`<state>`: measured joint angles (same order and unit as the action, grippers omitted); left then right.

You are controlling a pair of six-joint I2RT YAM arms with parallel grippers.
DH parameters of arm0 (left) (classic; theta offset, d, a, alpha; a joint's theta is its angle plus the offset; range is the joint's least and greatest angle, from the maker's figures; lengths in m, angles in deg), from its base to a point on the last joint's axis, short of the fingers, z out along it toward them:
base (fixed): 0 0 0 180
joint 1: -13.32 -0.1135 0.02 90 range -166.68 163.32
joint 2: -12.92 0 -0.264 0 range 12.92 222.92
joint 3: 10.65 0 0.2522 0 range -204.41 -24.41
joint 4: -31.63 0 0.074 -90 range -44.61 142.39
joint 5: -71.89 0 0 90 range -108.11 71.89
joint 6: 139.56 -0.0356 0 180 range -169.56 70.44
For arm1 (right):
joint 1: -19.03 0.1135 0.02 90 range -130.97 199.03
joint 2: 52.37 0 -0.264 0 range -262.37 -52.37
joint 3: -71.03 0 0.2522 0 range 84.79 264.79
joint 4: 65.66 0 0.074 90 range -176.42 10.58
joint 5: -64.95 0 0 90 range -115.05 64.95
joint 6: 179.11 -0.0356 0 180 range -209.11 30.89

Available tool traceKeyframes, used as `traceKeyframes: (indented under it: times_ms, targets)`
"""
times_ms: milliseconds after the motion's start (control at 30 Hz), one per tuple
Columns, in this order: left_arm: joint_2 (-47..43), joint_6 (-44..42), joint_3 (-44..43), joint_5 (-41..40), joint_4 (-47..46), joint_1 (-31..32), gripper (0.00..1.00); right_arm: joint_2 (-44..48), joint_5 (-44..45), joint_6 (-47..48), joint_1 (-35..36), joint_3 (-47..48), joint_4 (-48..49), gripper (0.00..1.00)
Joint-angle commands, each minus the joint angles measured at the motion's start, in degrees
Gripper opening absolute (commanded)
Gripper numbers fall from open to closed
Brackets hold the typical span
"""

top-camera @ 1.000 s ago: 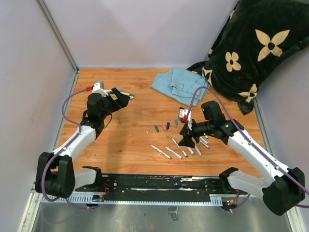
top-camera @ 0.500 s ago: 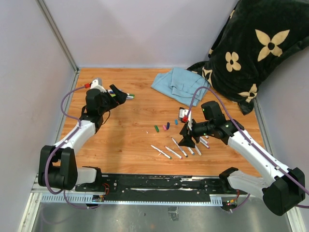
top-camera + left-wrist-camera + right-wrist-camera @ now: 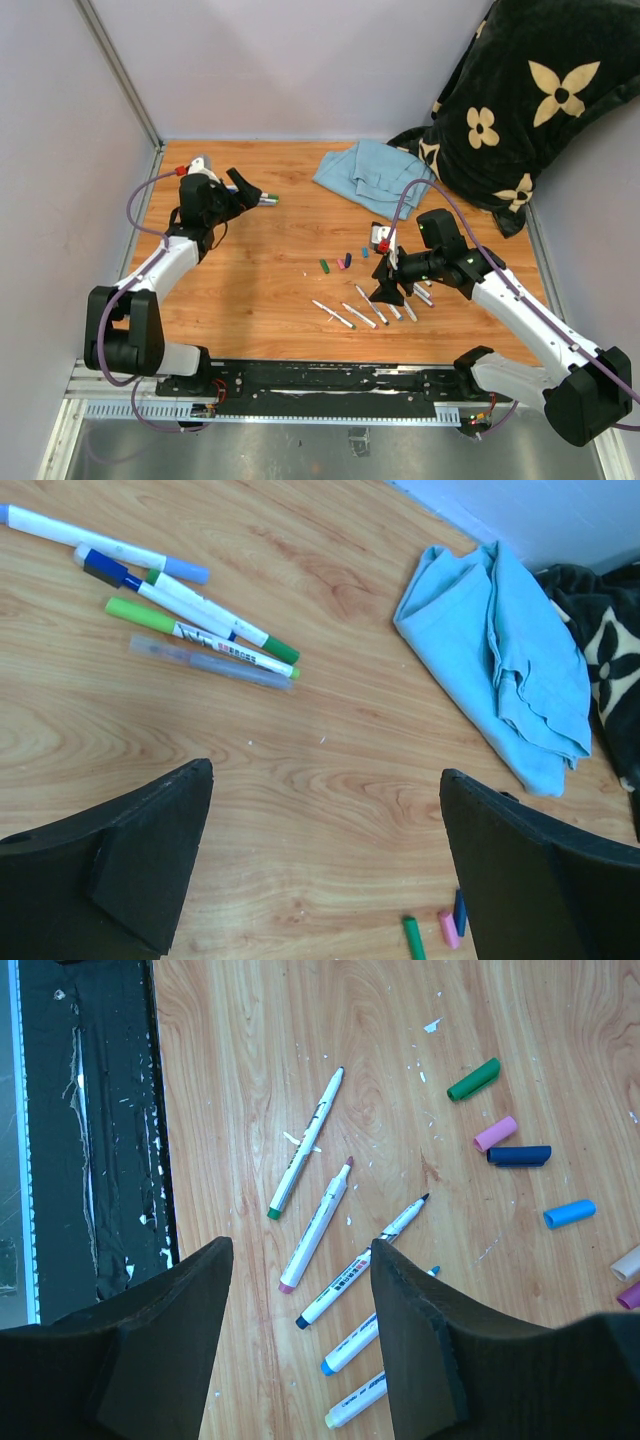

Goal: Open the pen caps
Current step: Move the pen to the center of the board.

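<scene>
four capped pens [image 3: 205, 610], five uncapped pens [image 3: 313, 1222], six loose pen caps [image 3: 495, 1133]

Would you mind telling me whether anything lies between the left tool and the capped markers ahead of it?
Nothing visible does. Only bare wooden tabletop separates the open left tool from the capped markers; the blue cloth lies well off to the side.
</scene>
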<state>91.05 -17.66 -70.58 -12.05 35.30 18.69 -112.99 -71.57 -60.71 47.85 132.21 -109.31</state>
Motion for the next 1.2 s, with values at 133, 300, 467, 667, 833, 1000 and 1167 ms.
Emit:
traceKeyframes:
  times_ms: [133,300,467,667,833,1000,1167]
  targets:
    - [1.7,-0.9,-3.4,-2.9,2.8,-0.6,0.99,1.0,-1.1,0.9,-1.5,1.7,-0.5,0.59]
    - [2.6,-0.8,-4.2,-4.0,3.9,-0.6,0.99,1.1,-1.1,0.9,-1.5,1.7,-0.5,0.59]
    - [3.4,-0.6,-5.1,-5.4,4.9,-0.6,0.99,1.1,-1.1,0.9,-1.5,1.7,-0.5,0.59]
    - [4.3,-0.6,-6.6,-7.3,6.3,-0.7,0.99,0.9,-1.0,0.9,-1.6,1.7,-0.5,0.59]
    - [5.3,-0.7,-7.8,-8.3,6.9,-0.7,0.99,1.0,-1.0,1.0,-1.6,1.8,-0.5,0.59]
    - [7.5,-0.1,-10.2,-10.5,9.2,-0.7,0.99,1.0,-1.0,1.0,-1.6,1.7,-0.5,0.59]
    - [11.2,0.7,-14.8,-16.0,13.7,-0.7,0.99,0.8,-1.0,1.0,-1.6,1.7,-0.5,0.59]
